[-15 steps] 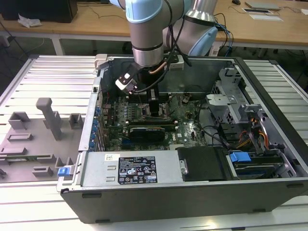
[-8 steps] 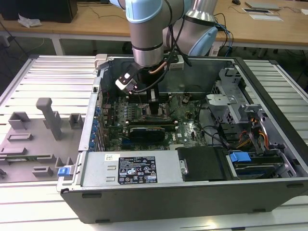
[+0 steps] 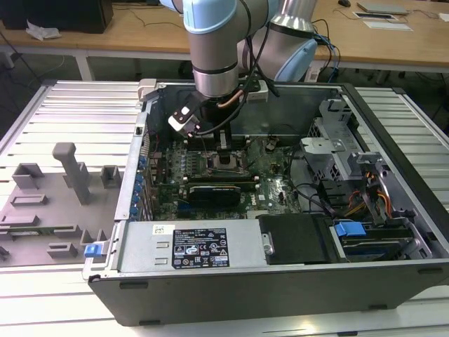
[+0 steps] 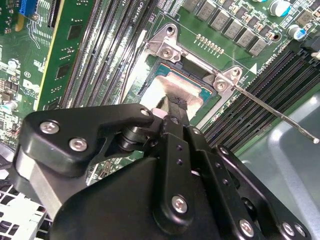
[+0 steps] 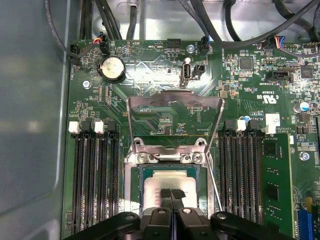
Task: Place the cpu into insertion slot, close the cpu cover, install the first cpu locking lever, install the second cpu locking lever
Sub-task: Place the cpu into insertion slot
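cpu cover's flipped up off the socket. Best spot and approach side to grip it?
Probably the free crossbar of the thin square silvery metal cpu cover, farthest from its hinge, pinched across the sheet from above. It stands raised off the board, the large window leaves only narrow rails, and the hinge end crowds the seated silvery-grey square cpu.

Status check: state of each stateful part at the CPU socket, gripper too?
Small flat silvery-grey square cpu: lying flat in the slot, uncovered.
Square black insertion slot: holds the cpu.
Thin square silvery metal cpu cover: open, tilted up.
Thin wire locking lever: unlatched, swung out.
Black gripper: shut, tips at the cpu's top.
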{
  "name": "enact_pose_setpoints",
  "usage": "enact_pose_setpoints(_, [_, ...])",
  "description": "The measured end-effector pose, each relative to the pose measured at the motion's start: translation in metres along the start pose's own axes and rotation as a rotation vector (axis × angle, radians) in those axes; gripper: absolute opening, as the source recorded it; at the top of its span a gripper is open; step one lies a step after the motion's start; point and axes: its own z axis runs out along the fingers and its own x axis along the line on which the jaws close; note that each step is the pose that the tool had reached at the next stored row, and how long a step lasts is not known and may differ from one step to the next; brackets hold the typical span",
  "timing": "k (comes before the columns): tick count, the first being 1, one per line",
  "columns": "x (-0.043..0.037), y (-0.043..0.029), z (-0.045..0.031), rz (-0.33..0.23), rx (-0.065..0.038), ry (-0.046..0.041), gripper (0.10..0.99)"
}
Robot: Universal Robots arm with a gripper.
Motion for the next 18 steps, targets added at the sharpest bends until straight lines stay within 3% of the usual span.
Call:
enact_pose_setpoints(1, [0.0000,0.0001,0.0000,0.000,0.000,0.0000,0.106])
enact_pose_setpoints(3, [-0.0001,0.0010,0.0000,0.000,0.016,0.0033,0.106])
enact_pose_setpoints(6, [-0.0001,0.0010,-0.0001,0.000,0.016,0.0037,0.106])
enact_pose_setpoints(10, [-0.0003,0.0021,-0.0075,0.000,0.016,0.0039,0.106])
enact_pose_setpoints(13, [-0.0003,0.0023,-0.0086,0.001,0.016,0.0044,0.106])
enact_pose_setpoints(14, [-0.0003,0.0024,-0.0085,0.000,0.020,0.0050,0.106])
enact_pose_setpoints(16, [-0.0004,0.0034,-0.0082,0.001,0.047,0.0101,0.106])
enact_pose_setpoints(18, [-0.0005,0.0046,-0.0079,0.001,0.082,0.0166,0.106])
